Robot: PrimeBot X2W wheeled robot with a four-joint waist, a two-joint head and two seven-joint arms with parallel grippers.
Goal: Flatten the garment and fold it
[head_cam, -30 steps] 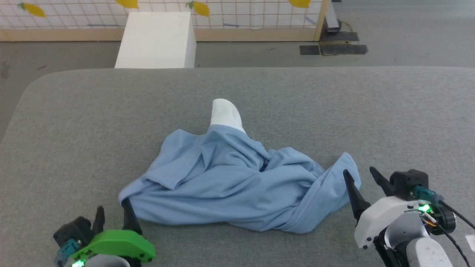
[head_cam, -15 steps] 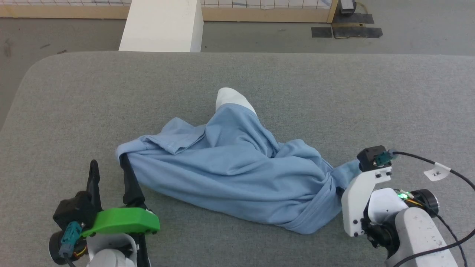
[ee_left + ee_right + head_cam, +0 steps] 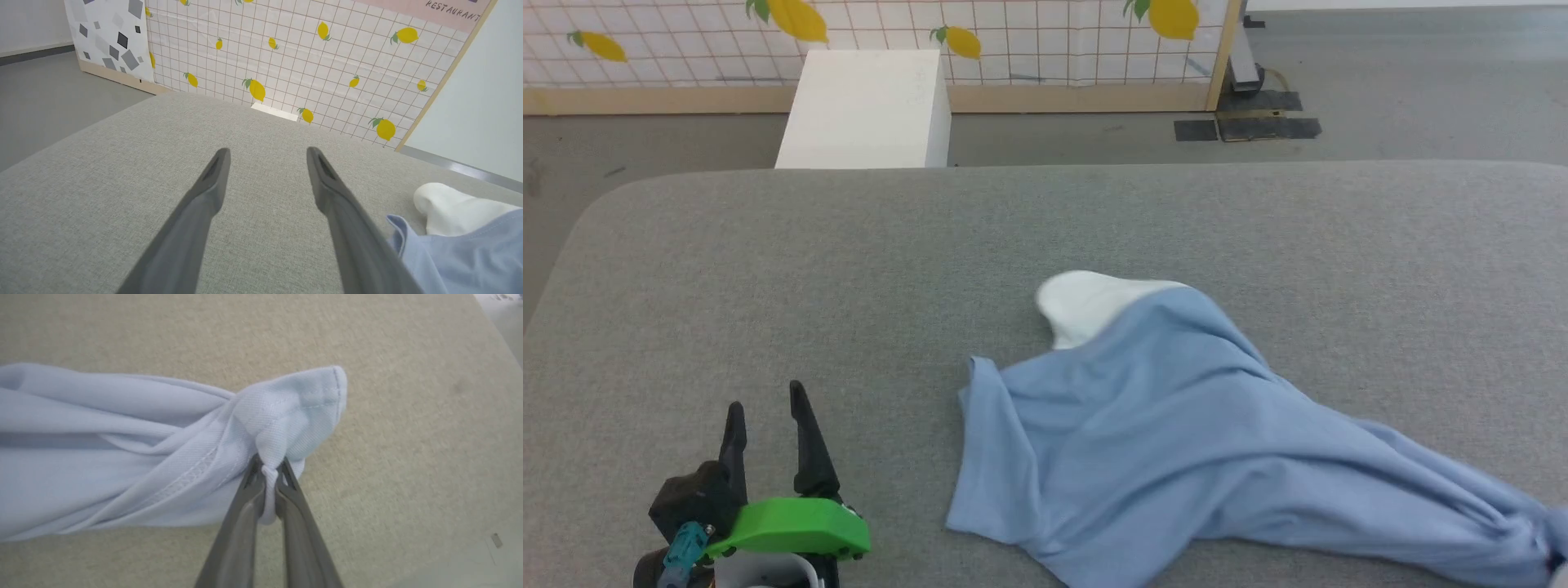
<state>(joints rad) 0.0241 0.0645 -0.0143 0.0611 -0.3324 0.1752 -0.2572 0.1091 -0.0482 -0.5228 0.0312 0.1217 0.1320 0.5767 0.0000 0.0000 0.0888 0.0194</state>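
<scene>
Right claw (image 3: 269, 462) clamped on a bunched hem corner of the garment (image 3: 1176, 425). Cloth runs lengthwise from it across the bench (image 3: 849, 245). Left claw (image 3: 765, 396) spread, empty. Loose edge lies to its right, near, not touching; probably its next grasp.

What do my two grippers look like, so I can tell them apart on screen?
The left gripper has two long, tapering dark fingers on a black body, capped by a bright green cover, with a teal connector at its side. The right gripper shows matching slim dark grey fingers narrowing to points.
</scene>
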